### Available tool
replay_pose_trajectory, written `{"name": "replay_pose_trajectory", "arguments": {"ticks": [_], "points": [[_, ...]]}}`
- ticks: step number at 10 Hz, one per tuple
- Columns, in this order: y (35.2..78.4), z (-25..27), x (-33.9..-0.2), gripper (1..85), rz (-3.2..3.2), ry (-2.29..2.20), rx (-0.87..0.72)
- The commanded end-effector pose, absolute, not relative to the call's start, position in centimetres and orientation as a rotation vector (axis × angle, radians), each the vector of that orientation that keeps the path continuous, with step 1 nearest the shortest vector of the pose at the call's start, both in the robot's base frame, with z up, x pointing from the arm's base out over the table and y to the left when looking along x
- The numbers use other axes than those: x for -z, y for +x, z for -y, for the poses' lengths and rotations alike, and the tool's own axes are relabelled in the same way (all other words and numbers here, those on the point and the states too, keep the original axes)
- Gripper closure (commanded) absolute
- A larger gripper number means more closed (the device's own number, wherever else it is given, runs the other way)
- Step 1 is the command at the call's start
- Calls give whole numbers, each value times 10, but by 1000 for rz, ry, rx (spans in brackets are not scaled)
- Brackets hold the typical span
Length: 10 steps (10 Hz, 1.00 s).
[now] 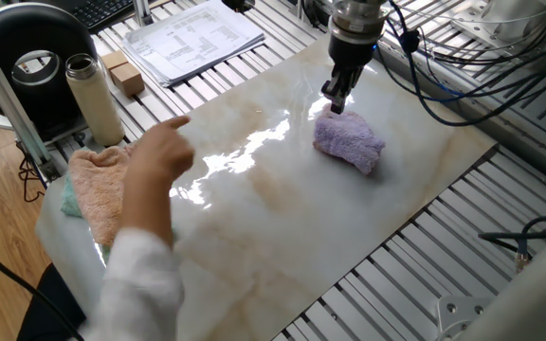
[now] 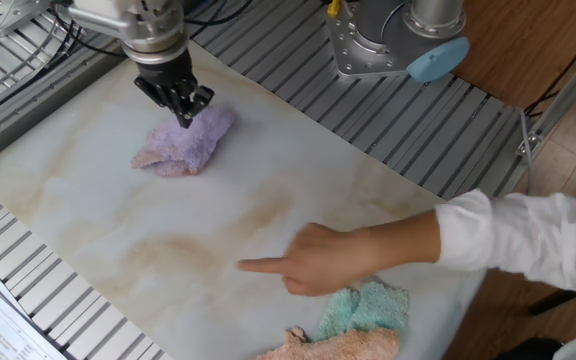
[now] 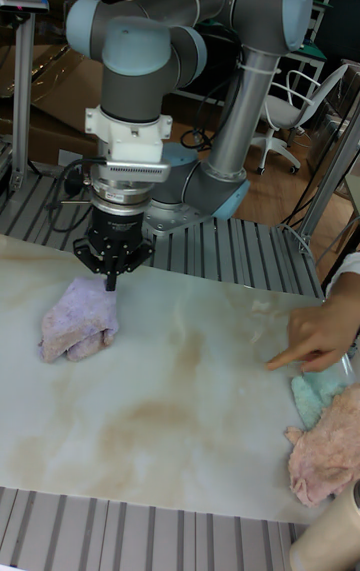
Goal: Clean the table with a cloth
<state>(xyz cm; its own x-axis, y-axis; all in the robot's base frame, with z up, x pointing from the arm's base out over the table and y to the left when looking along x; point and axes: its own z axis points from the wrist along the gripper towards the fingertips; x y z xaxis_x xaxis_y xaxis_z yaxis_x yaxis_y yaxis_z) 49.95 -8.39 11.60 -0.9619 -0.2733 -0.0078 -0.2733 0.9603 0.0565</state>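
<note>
Marble table [image 1: 282, 246], cream-white with tan veining, bearing the lavender cloth [image 1: 349, 142] bunched near one end. Gripper [image 1: 336, 96] poised at the cloth's upper edge, its fingers drawn together to a narrow tip; they pinch no fabric. Person's hand [image 2: 318, 260] with index finger pointing over the slab's middle. Peach cloth [image 3: 325, 451] overlapping a teal cloth [image 2: 368, 308] at the opposite end. Steel bottle [image 1: 93, 95], contents not visible, standing beside that end.

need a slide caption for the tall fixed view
UR5 gripper closed above the edge of the lavender cloth on the marble table, while a person's hand points at the slab.
</note>
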Motion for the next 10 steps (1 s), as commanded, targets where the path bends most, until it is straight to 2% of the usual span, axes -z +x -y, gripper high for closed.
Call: {"name": "replay_pose_trajectory", "arguments": {"ticks": [1,4,7,8,9,10], "points": [[507,60,-121,843,3142,483,183],[519,15,-120,843,3160,338,137],[516,24,-115,843,3115,395,50],[515,27,-114,697,3104,457,33],[520,26,-114,243,3110,624,67],[524,23,-114,117,3106,718,75]]}}
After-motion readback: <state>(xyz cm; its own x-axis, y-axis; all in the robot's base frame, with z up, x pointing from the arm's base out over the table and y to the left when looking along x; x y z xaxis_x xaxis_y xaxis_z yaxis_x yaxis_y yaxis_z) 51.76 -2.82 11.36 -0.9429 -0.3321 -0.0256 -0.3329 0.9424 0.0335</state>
